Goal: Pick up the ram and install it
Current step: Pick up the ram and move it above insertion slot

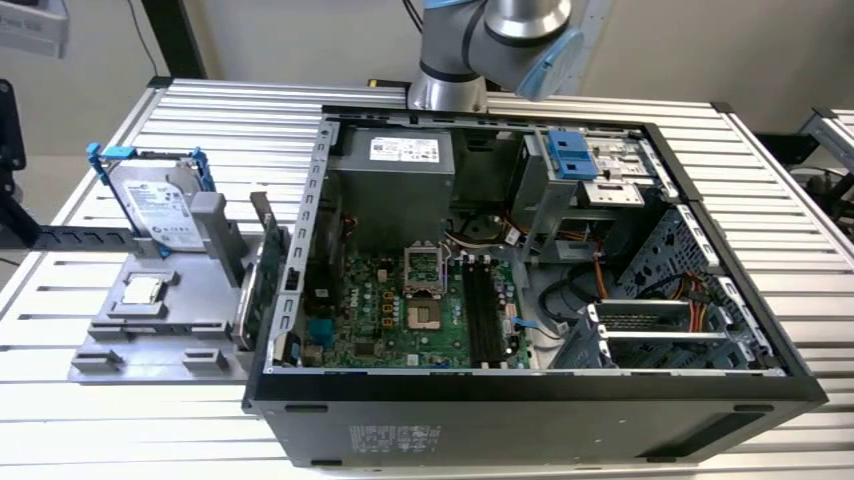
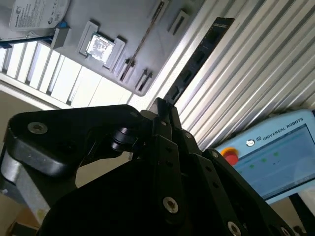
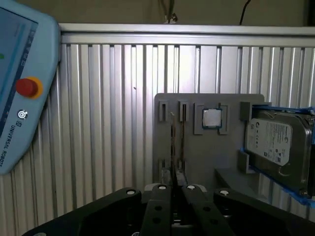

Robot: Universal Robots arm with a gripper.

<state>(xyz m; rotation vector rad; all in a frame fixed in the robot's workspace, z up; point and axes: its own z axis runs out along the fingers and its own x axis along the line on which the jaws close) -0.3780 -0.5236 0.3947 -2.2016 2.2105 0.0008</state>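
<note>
Jaws of the gripper are pinched almost together on the ram, held above the ribbed bench beside the grey holder plate, a light, stiff, fragile stick probably best gripped along its long edge, clear of chips and contacts.

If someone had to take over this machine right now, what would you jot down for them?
Gripper: shut on the ram, which sticks out past its fingertips in both wrist views.
Ram: in the air, clear of the grey parts holder.
Done: ram picked up.
Left: not installed; the black memory slots on the motherboard look empty.
</note>
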